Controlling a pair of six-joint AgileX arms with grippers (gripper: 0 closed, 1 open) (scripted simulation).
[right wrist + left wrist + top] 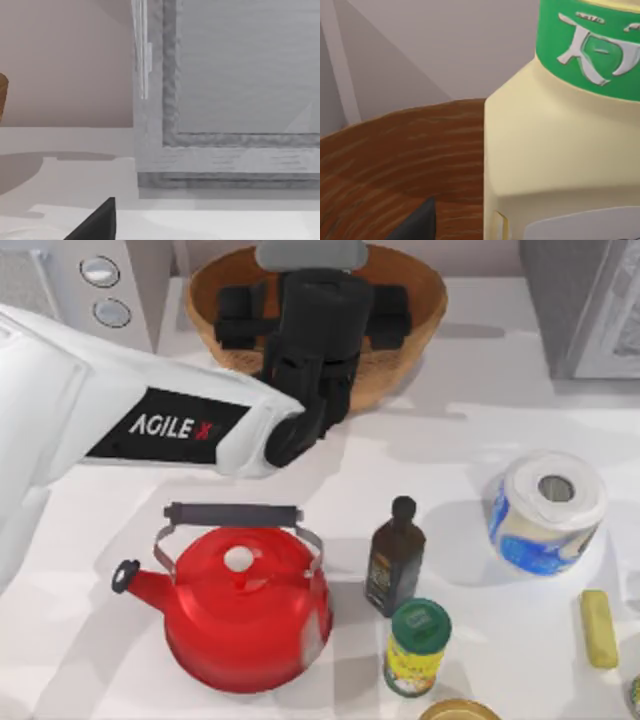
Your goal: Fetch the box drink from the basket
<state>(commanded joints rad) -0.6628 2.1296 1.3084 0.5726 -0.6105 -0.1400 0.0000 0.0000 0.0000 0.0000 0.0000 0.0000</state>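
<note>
The left gripper (pixel 312 315) is held over the basket (pixel 415 325), its black body reaching down into the bowl; whether its fingers are apart or clamped cannot be told; the box drink (pixel 555 150) is seen close up from the left wrist, upright inside the basket, with the woven wall just behind it; the red kettle (pixel 240 610), the dark bottle (pixel 395 558) and the green-lidded can (pixel 417 648) stand on the table well in front of the basket; the paper roll (pixel 545 510) lies to the basket's front right.
</note>
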